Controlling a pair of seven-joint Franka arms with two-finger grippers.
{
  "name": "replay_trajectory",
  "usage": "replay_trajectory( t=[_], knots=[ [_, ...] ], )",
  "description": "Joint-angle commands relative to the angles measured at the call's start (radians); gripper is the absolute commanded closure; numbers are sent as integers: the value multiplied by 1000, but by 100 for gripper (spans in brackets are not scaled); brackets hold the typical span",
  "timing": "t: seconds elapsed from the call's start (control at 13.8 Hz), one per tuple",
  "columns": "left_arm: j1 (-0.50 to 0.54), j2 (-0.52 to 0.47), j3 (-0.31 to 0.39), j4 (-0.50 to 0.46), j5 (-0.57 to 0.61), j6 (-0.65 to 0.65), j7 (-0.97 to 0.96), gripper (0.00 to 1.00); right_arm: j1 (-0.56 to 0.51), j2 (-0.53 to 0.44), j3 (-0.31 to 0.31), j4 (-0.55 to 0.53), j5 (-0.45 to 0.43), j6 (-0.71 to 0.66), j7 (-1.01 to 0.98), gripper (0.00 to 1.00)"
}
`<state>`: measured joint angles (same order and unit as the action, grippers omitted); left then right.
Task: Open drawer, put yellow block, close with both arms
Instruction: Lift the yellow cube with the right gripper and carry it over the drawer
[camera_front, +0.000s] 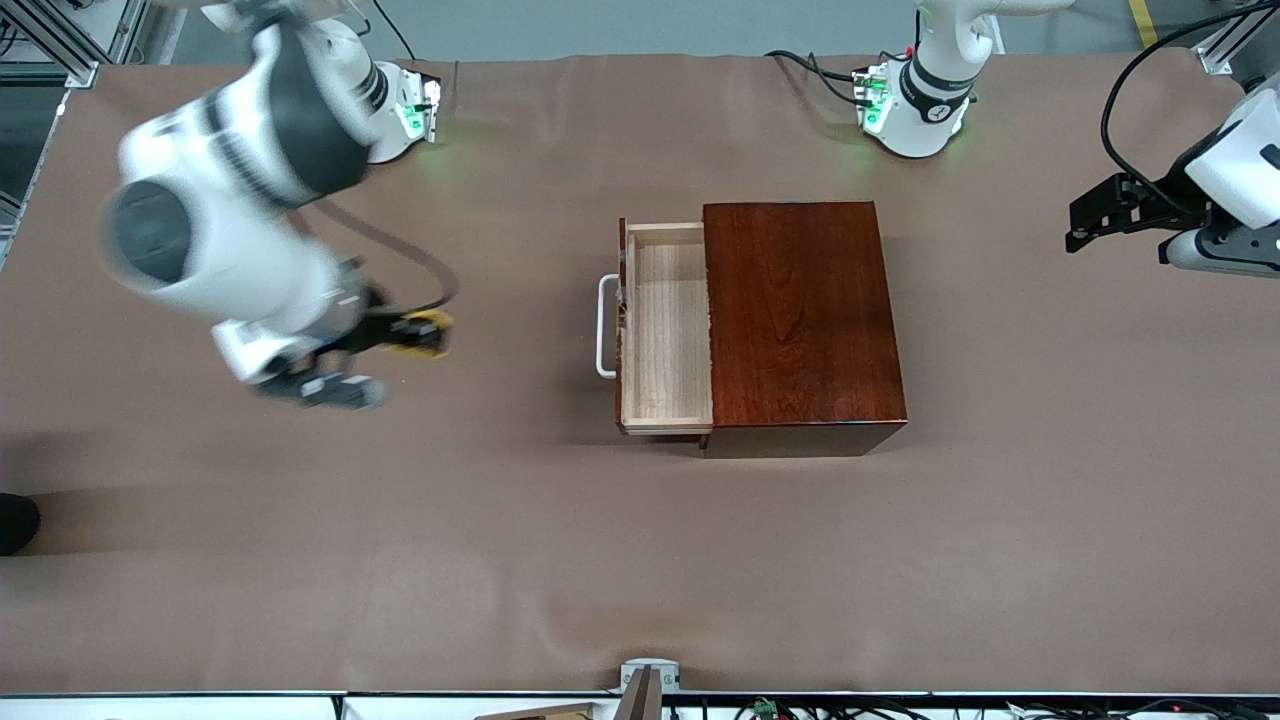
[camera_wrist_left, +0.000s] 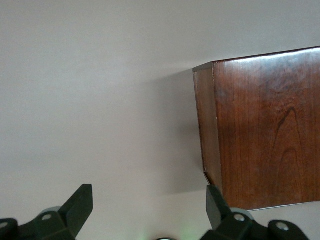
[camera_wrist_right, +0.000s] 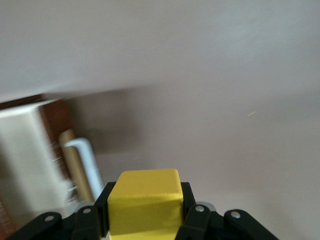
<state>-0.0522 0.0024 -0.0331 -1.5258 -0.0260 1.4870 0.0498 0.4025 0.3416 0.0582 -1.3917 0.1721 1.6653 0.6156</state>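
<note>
The mahogany cabinet (camera_front: 803, 315) stands mid-table with its drawer (camera_front: 665, 335) pulled out toward the right arm's end; the pale tray looks empty and the white handle (camera_front: 603, 326) faces that end. My right gripper (camera_front: 425, 330) is shut on the yellow block (camera_front: 428, 322) and holds it above the table between the right arm's end and the drawer. The block (camera_wrist_right: 144, 202) shows at the bottom middle of the right wrist view, with the drawer (camera_wrist_right: 30, 160) and its handle (camera_wrist_right: 89, 162) blurred ahead. My left gripper (camera_front: 1075, 222) is open and empty, beside the cabinet (camera_wrist_left: 265, 130) at the left arm's end.
Brown paper covers the table (camera_front: 640, 560). The two green-lit arm bases (camera_front: 410, 115) stand along the table's edge farthest from the front camera. A small clamp (camera_front: 648, 680) sits at the edge nearest the front camera.
</note>
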Motion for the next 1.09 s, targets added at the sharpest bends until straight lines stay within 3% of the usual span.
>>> replay_trajectory(
  t=[0.0, 0.36, 1.01],
  knots=[
    [15, -10, -5, 3, -22, -10, 7, 0, 145, 94, -8, 120, 1, 28, 209, 100],
    [17, -10, -1, 6, -22, -8, 9, 0, 272, 246, -9, 169, -3, 215, 369, 100],
    [15, -10, -2, 10, -22, -8, 10, 0, 325, 362, -14, 160, -69, 412, 395, 100]
  ],
)
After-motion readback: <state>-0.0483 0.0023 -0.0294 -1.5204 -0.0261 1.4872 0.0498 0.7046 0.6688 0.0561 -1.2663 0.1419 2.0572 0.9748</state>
